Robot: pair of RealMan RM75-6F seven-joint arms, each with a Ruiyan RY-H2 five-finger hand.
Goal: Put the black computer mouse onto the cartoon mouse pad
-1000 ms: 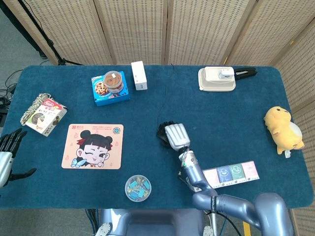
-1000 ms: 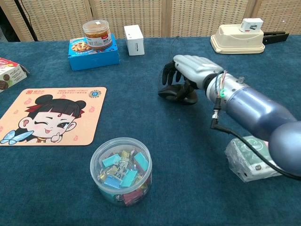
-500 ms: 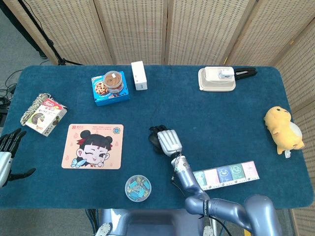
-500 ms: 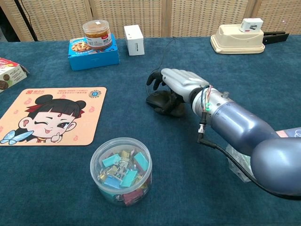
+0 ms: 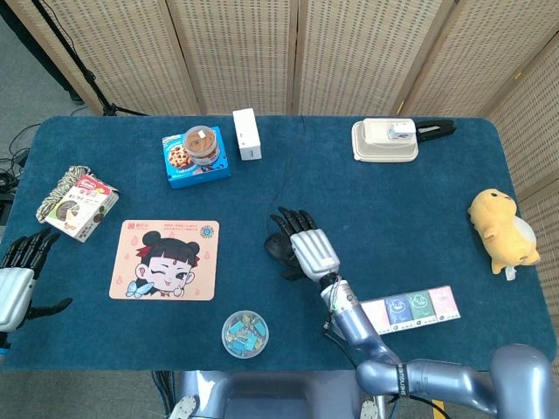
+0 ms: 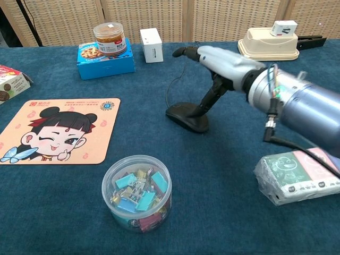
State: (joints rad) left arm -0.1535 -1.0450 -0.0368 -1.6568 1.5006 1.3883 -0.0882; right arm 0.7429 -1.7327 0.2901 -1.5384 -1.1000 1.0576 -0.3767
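The black computer mouse [image 6: 186,115] lies on the blue cloth at mid-table, its thin cable running toward the back. In the head view the mouse [image 5: 277,251] peeks out from under my right hand [image 5: 306,245]. My right hand [image 6: 223,64] is raised over it with fingers stretched out and apart; one dark finger [image 6: 208,99] reaches down to the mouse's rear. The cartoon mouse pad [image 5: 166,259] [image 6: 56,130] lies flat well to the left of the mouse, with nothing on it. My left hand [image 5: 17,279] hovers at the table's left edge, fingers apart and holding nothing.
A clear tub of binder clips [image 6: 136,192] stands in front of the pad's right corner. A cookie box with a jar [image 5: 196,155], a white box [image 5: 246,133] and a white device [image 5: 384,140] line the back. A packet strip [image 6: 297,178] lies front right, a plush [image 5: 500,229] far right.
My right hand carried the mouse a little to the left, then let go and lifted with its fingers spread. The mouse now rests on the cloth. My left hand barely shifted.
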